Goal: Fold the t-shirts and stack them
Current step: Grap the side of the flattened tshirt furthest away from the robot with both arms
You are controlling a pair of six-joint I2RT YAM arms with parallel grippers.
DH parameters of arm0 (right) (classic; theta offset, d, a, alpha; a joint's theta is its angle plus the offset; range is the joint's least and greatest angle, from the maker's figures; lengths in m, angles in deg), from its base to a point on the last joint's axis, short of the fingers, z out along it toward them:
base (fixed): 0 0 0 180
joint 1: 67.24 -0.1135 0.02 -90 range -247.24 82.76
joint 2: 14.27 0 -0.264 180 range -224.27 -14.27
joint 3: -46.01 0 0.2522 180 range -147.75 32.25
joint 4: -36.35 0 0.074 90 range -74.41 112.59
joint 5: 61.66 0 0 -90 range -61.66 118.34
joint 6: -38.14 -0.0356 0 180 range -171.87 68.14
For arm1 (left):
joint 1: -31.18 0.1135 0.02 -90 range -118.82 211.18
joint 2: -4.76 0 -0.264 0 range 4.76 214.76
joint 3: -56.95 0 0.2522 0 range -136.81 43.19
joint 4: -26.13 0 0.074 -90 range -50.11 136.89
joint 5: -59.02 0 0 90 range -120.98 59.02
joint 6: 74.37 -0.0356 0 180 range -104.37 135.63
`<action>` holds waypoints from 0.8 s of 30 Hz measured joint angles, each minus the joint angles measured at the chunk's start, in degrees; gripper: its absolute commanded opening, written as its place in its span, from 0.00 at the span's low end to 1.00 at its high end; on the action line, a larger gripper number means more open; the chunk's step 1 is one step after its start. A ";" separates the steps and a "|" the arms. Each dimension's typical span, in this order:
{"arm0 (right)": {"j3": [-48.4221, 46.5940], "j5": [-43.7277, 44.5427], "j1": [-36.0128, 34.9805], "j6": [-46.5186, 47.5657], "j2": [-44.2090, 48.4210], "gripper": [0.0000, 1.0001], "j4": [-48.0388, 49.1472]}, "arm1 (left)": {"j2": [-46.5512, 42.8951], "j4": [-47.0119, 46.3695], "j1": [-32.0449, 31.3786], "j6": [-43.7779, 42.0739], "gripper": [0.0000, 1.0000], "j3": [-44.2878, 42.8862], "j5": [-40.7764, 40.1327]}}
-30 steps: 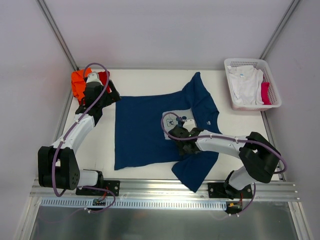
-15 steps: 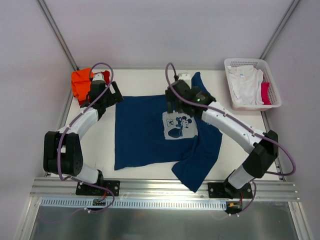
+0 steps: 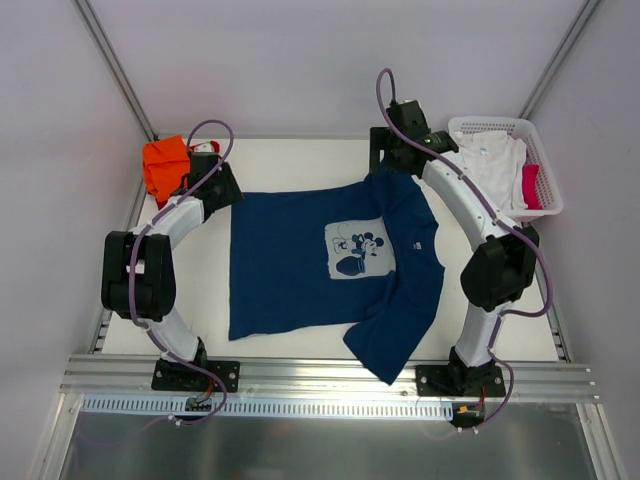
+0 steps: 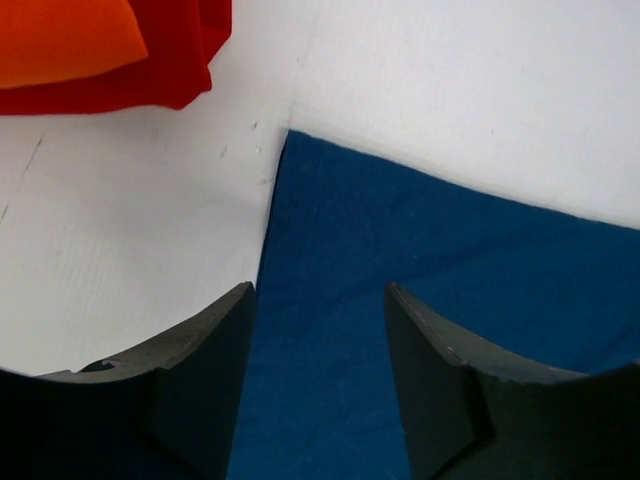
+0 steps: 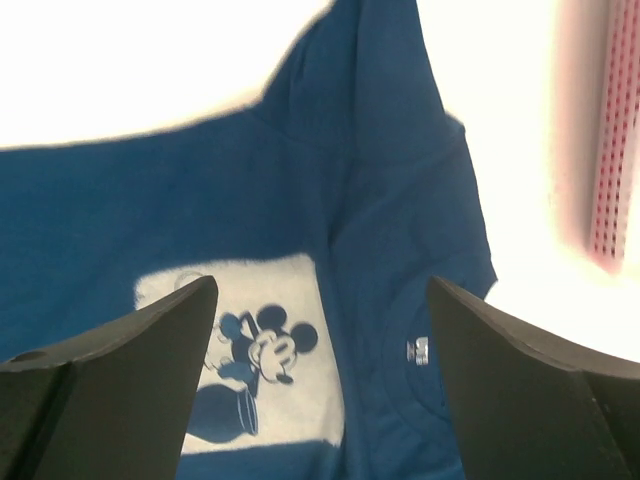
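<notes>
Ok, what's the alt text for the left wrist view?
The left end effector, jaws apart, hangs over the edge of a navy blue cloth t-shirt near its corner, flat on the white table. An orange cloth t-shirt lies on a red cloth t-shirt at upper left, apart from it.

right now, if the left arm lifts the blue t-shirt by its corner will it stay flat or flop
Likely floppy: the blue t-shirt lies limp on the table and its near sleeve is folded over, so it should droop from one corner. Probably light, being thin cloth. Pushed, it would likely bunch rather than slide.
</notes>
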 measured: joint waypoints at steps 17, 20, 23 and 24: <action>-6.16 -11.15 8.15 1.16 -4.66 0.89 3.02 | 15.32 2.56 0.63 -2.97 0.49 -14.56 -1.18; -6.16 -12.15 8.28 1.03 -4.68 0.89 3.21 | 18.12 5.66 1.14 -2.97 0.50 -18.84 -1.14; -6.16 -12.87 8.48 0.94 -4.68 0.89 3.48 | 20.46 7.82 1.60 -2.95 0.49 -22.75 -1.03; -6.14 -13.09 8.61 0.81 -4.68 0.89 3.52 | 21.00 8.44 1.90 -2.93 0.49 -23.63 -0.87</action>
